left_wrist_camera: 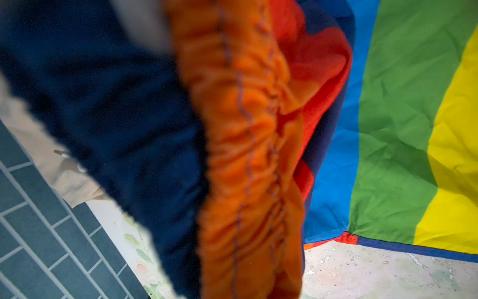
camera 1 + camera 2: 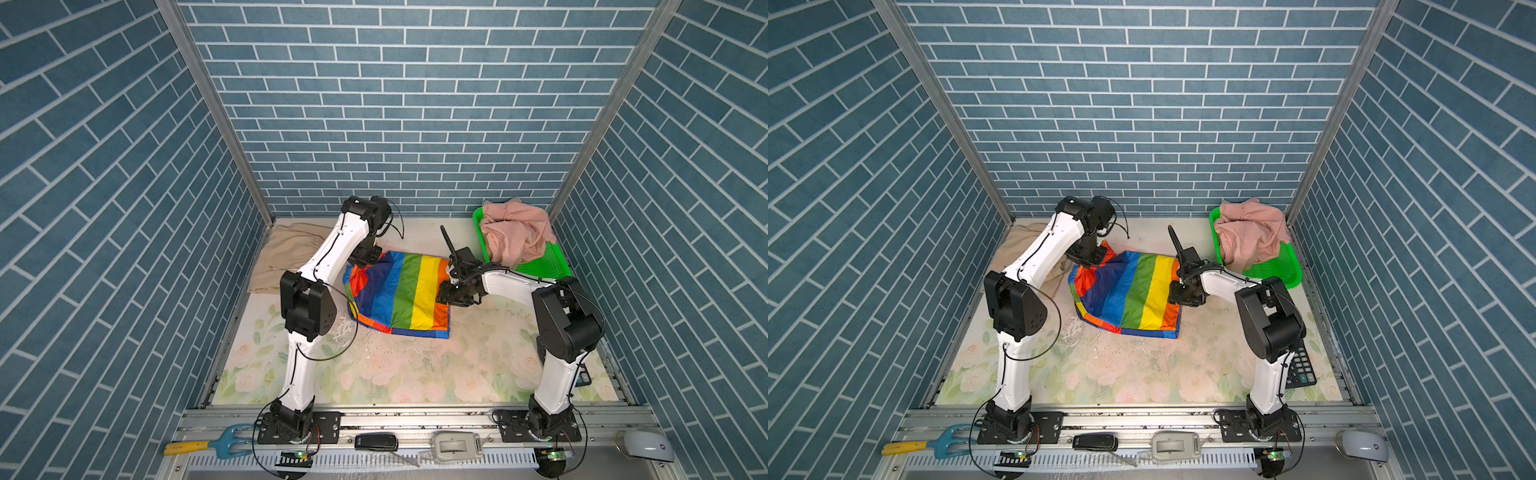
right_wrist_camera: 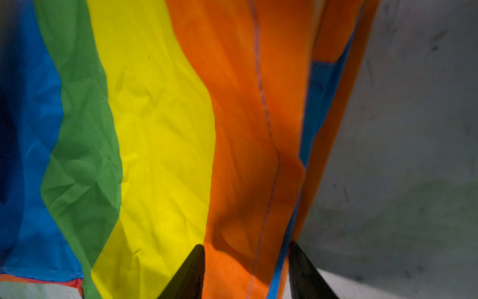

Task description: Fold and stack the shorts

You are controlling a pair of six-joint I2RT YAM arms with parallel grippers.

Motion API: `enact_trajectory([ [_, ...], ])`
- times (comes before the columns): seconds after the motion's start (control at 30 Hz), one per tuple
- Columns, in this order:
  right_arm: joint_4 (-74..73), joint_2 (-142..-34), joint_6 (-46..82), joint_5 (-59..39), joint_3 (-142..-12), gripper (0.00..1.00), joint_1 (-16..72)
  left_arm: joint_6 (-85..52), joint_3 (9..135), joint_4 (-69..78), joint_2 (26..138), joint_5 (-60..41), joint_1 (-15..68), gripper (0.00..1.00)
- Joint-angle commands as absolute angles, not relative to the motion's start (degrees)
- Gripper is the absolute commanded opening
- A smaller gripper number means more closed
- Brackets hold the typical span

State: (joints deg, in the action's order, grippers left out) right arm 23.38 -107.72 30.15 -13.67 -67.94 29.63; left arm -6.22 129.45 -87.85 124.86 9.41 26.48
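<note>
- Beige shorts [image 2: 286, 253] lay flat to the left of the rainbow shorts [image 2: 407, 295], near them.
- Left gripper [image 2: 366, 258] sat at the far-left corner of the rainbow shorts, clamped on the bunched orange waistband [image 1: 245, 155], that corner raised.
- The rainbow shorts lay spread on the table [image 2: 415, 374], stripes blue, green, yellow, orange.
- Right gripper [image 3: 245, 248] was at the right edge of the rainbow shorts, fingers [image 3: 190, 274] apart, orange hem between them.
- Pink shorts [image 2: 515, 237] were heaped in the green basket [image 2: 544, 268], right of and behind the rainbow shorts.

Front mat [image 2: 415, 374] open; basket [image 2: 548, 268], rainbow shorts [image 2: 407, 291] (centre) obstruct.
</note>
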Motion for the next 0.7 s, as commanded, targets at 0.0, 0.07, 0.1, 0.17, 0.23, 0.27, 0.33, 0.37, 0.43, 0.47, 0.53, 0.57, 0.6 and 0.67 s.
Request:
enact_trajectory([
  [0.0, 23.3, -109.3, 30.6, -14.5, -68.6, 0.49, 29.9, -7.8, 132.3, -89.6, 127.3, 8.2, 29.3, 0.00],
  [0.07, 23.0, -109.5, 30.7, -14.8, -68.5, 0.47, 29.9, -8.4, 133.6, -89.9, 128.6, 7.2, 30.3, 0.00],
  [0.1, 22.6, -109.6, 30.8, -15.0, -68.3, 0.46, 30.0, -8.7, 134.1, -89.9, 129.2, 6.3, 30.8, 0.00],
  [0.17, 22.2, -109.8, 30.9, -15.2, -68.1, 0.46, 30.1, -9.5, 134.8, -89.5, 130.2, 4.4, 31.8, 0.00],
  [0.23, 21.7, -110.0, 31.1, -15.5, -67.8, 0.45, 30.1, -10.1, 134.6, -88.0, 130.9, 1.4, 32.5, 0.00],
  [0.27, 21.4, -110.2, 31.3, -15.7, -67.6, 0.45, 30.2, -10.3, 134.5, -87.1, 131.4, 0.3, 32.9, 0.00],
  [0.33, 20.8, -110.2, 31.5, -16.2, -67.4, 0.44, 30.3, -11.1, 134.2, -85.9, 132.3, -2.0, 33.1, 0.00],
  [0.37, 20.7, -110.2, 31.6, -16.3, -67.2, 0.44, 30.4, -11.4, 134.0, -85.0, 132.6, -2.9, 33.1, 0.00],
  [0.43, 20.3, -110.1, 31.7, -16.5, -66.8, 0.44, 30.6, -12.2, 133.8, -83.8, 133.0, -3.3, 33.1, 0.00],
  [0.47, 20.0, -110.0, 31.9, -16.6, -66.5, 0.44, 30.6, -12.5, 133.8, -83.2, 133.3, -3.5, 33.1, 0.00],
  [0.53, 19.4, -110.0, 32.1, -17.1, -66.0, 0.44, 30.5, -13.2, 133.5, -82.0, 133.5, -4.8, 33.1, 0.00],
  [0.57, 19.1, -110.1, 32.2, -17.3, -65.8, 0.44, 30.6, -13.6, 132.9, -81.0, 133.6, -5.8, 33.1, 0.00],
  [0.6, 18.9, -110.1, 32.3, -17.4, -65.7, 0.44, 30.6, -14.1, 131.8, -79.8, 133.3, -7.1, 33.2, 0.00],
  [0.67, 18.4, -110.0, 32.7, -17.8, -65.3, 0.44, 30.6, -15.2, 129.6, -76.8, 132.9, -9.4, 33.2, 0.00],
])
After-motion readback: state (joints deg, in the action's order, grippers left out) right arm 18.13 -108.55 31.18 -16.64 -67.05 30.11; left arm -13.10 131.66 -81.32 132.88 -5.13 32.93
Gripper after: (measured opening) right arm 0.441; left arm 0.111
